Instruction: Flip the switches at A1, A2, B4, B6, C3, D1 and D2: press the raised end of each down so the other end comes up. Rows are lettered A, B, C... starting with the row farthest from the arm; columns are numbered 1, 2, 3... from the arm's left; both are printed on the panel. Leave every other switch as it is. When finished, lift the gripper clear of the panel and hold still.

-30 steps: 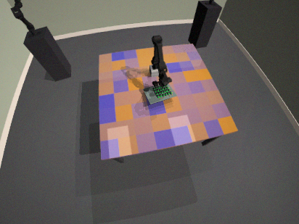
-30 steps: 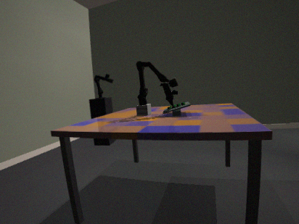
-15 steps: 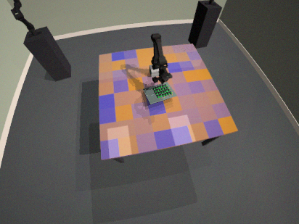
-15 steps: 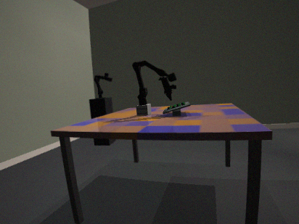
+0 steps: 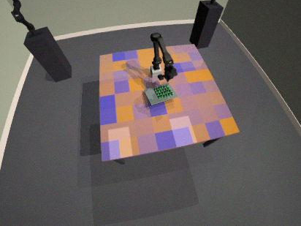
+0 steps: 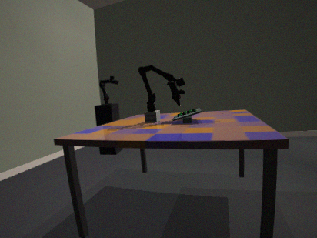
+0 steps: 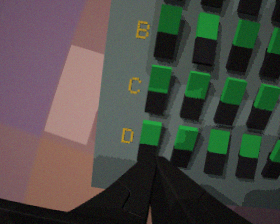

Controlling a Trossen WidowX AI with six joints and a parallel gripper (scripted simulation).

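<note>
The grey-green switch panel [image 5: 150,98] [image 6: 179,117] [image 7: 119,78] sits tilted on the table, carrying rows of green-and-black rocker switches. The wrist view shows the yellow row letters B, C and D on its left side. My gripper [image 5: 168,80] [image 6: 178,99] [image 7: 153,165] is shut and empty, with its fingers pressed into one point. In the wrist view that point lies at the near end of the switch D1 [image 7: 150,137], at the panel's near left corner. Switch D2 [image 7: 185,145] is just to its right. In the exterior view the tip hangs a little above the panel's near edge.
The panel stands near the middle of a checkered orange, purple and blue table [image 5: 109,105] [image 6: 215,132]. The arm's white base block [image 5: 155,72] [image 6: 152,116] stands just behind the panel. Two dark pedestals [image 5: 47,54] [image 5: 206,19] with camera arms stand on the floor beyond the table.
</note>
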